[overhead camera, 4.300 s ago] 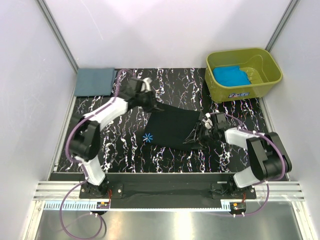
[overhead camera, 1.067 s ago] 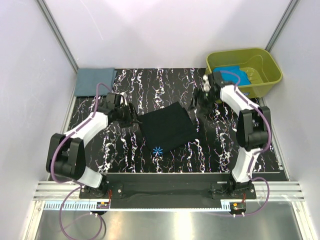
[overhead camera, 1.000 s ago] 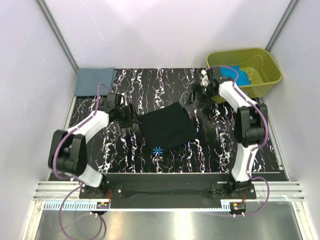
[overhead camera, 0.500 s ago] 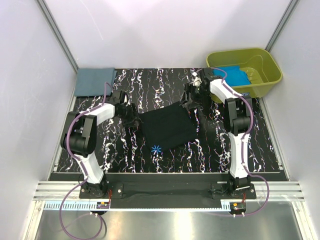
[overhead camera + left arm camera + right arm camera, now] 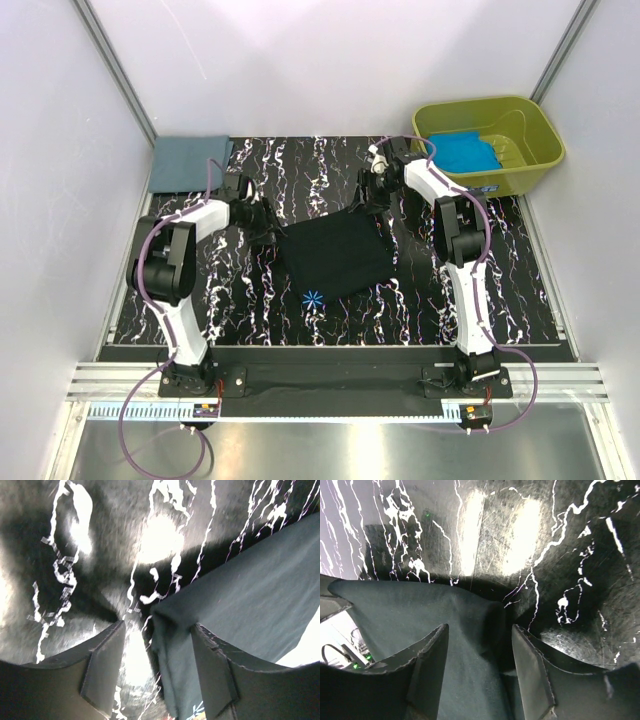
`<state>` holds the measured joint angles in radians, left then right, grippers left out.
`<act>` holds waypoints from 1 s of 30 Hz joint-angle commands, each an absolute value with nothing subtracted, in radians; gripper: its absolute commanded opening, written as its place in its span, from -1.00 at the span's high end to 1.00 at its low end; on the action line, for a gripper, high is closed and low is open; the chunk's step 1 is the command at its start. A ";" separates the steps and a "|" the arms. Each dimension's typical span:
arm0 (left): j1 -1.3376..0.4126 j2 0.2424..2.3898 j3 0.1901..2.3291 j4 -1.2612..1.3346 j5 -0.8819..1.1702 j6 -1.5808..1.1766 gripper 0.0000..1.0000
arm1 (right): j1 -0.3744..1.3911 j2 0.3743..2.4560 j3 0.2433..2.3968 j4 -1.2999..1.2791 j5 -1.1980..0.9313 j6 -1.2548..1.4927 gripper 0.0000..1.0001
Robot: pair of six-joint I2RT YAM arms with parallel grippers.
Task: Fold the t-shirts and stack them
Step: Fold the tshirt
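The black t-shirt (image 5: 335, 255) lies folded into a tilted square mid-table, a blue star print (image 5: 314, 297) at its near edge. My left gripper (image 5: 267, 231) is low at its far left corner. In the left wrist view that gripper (image 5: 157, 667) is open, with the corner of the black t-shirt (image 5: 240, 595) between its fingers. My right gripper (image 5: 369, 206) sits at the far right corner; the right wrist view shows the gripper (image 5: 480, 672) open astride a raised fold of the black t-shirt (image 5: 405, 615). The grey-blue t-shirt (image 5: 188, 162) lies folded at the far left. The turquoise t-shirt (image 5: 462, 152) is in the tub.
The olive-green tub (image 5: 520, 165) stands at the far right corner of the marbled tabletop (image 5: 240, 300). White walls and metal posts close in the back and sides. Both arm bases stand at the near edge.
The right gripper moved a little left at the shirt's far right corner. The left gripper slid a little closer to the far left corner.
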<state>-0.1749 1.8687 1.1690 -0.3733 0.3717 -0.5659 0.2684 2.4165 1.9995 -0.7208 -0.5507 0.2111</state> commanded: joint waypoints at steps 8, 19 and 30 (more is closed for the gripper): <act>-0.169 1.924 1.255 -0.308 0.443 -0.609 0.53 | 0.265 2.399 2.036 -0.701 -0.532 0.215 0.63; -0.175 1.770 1.213 -0.308 0.462 -0.644 0.91 | 0.265 2.178 1.916 -0.779 -0.400 0.279 1.00; -0.187 1.919 1.330 -0.360 0.440 -0.600 0.52 | 0.233 2.230 1.861 -0.805 -0.287 0.305 0.93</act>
<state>-0.1883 1.8683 1.2449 -0.3397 0.4461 -0.6395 0.2604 2.2013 1.8648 -0.7860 -0.3618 0.2932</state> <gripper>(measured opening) 0.214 0.022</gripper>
